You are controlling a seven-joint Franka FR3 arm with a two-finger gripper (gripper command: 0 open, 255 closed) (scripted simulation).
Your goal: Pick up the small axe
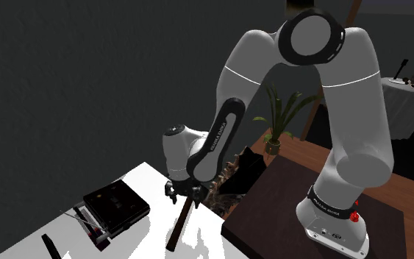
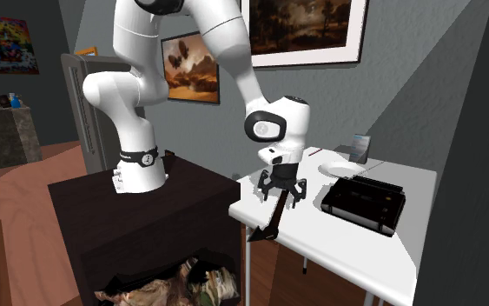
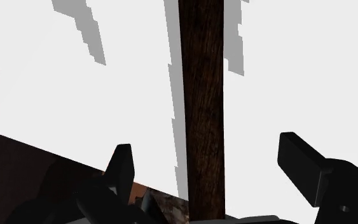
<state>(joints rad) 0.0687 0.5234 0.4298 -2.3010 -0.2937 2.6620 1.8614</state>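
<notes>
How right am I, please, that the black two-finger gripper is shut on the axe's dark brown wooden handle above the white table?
No: the wrist view shows the black two-finger gripper open, fingers clear of the dark brown wooden handle, above the white table.

Arm (image 1: 345, 110) was white, smooth rounded shells with dark joint rings and a big black round cap (image 1: 312, 37) on one joint; small lettering (image 1: 220, 134) ran along a dark strip on the forearm. Base (image 1: 334, 224) was white, with a black band (image 2: 144, 157) carrying a white round mark, plus a small red dot (image 1: 356, 216). Gripper (image 3: 210, 158) was all black with two blocky angular fingers (image 3: 123, 167), under a white wrist housing (image 2: 287, 117) with a dark round side cap.
</notes>
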